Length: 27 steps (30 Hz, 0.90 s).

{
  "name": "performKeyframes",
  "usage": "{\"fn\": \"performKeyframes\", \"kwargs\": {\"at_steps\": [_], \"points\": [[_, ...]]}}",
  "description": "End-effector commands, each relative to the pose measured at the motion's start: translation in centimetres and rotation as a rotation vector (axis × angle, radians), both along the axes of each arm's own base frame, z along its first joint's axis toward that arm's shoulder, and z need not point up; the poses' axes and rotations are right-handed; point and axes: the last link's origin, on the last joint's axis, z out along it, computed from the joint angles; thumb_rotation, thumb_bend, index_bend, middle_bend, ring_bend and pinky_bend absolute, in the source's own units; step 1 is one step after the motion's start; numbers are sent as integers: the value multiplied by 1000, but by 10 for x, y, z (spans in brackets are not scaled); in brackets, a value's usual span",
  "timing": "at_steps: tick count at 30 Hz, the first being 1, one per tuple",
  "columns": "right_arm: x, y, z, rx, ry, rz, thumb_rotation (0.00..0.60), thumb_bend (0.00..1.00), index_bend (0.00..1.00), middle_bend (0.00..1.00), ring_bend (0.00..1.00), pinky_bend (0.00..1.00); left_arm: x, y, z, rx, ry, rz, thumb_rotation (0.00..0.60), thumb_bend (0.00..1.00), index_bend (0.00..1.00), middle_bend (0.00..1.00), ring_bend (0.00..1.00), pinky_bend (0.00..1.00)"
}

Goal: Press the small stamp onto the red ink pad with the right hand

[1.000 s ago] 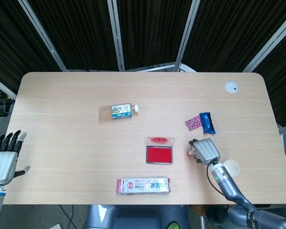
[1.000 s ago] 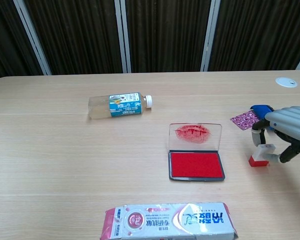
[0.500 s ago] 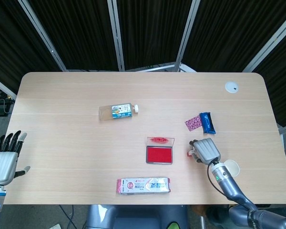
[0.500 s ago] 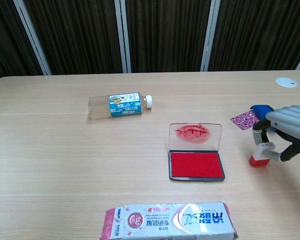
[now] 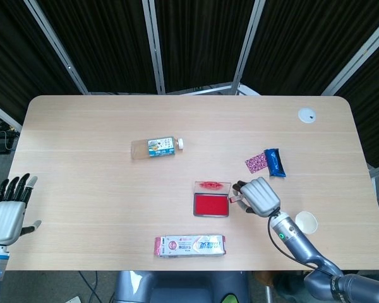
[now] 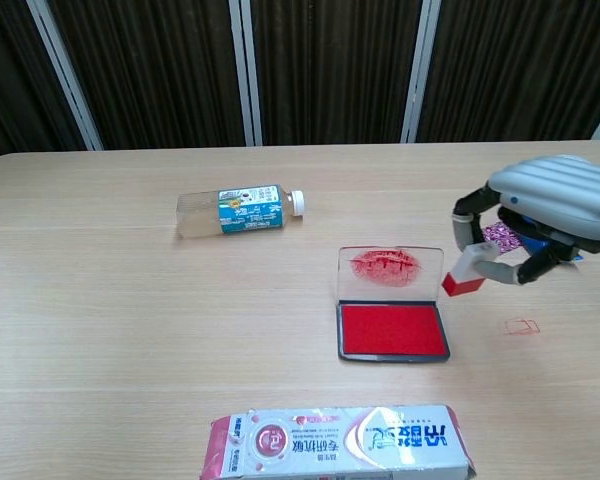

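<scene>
1. The right hand (image 6: 540,215) grips the small stamp (image 6: 464,275) between its fingertips, with the red base tilted down and to the left.
2. Half a second ago the stamp stood on the bench (image 6: 130,330), well to the right of the ink pad; now it is lifted clear and carried left.
3. A faint red square mark (image 6: 521,326) shows on the bench where the stamp stood.
4. The stamp hangs in the air just beside the right edge of the open red ink pad (image 6: 393,330), level with its raised clear lid (image 6: 390,273), not yet over the red surface.
5. Judged from this, pickup is done and the carry is nearly finished; what remains is a short move left, levelling the base, then pressing down.
6. The tilt matters: if the base is not levelled, only one edge would likely take ink.
7. The left hand (image 5: 5,214) hangs at the near left edge of the bench, fingers spread, holding nothing.
8. A plastic bottle (image 6: 238,211) lies on its side at far left, a toothpaste box (image 6: 338,442) at the near edge, and a patterned sachet (image 5: 256,162) and blue packet (image 5: 275,161) lie far right.
</scene>
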Motion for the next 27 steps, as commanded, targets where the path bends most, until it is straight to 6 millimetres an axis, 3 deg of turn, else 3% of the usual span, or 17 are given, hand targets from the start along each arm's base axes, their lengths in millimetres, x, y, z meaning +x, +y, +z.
{"fn": "performKeyframes", "kwargs": {"at_steps": [1, 6, 16, 27], "points": [[19, -2, -7, 34, -14, 73, 600, 412, 522, 520, 845, 1000, 0, 0, -1, -2, 2, 0, 600, 0, 0, 0, 0, 0], [32, -4, -25, 84, 10, 114, 600, 415, 522, 520, 845, 1000, -2, 0, -1, -5, 7, 6, 600, 0, 0, 0, 0, 0], [33, -7, -57, 114, 56, 97, 600, 434, 524, 522, 845, 1000, -4, 1, 1, -3, 3, 16, 600, 0, 0, 0, 0, 0], [27, -9, -68, 110, 88, 83, 600, 455, 527, 523, 845, 1000, -4, 1, 0, -8, 4, 20, 600, 0, 0, 0, 0, 0]]}}
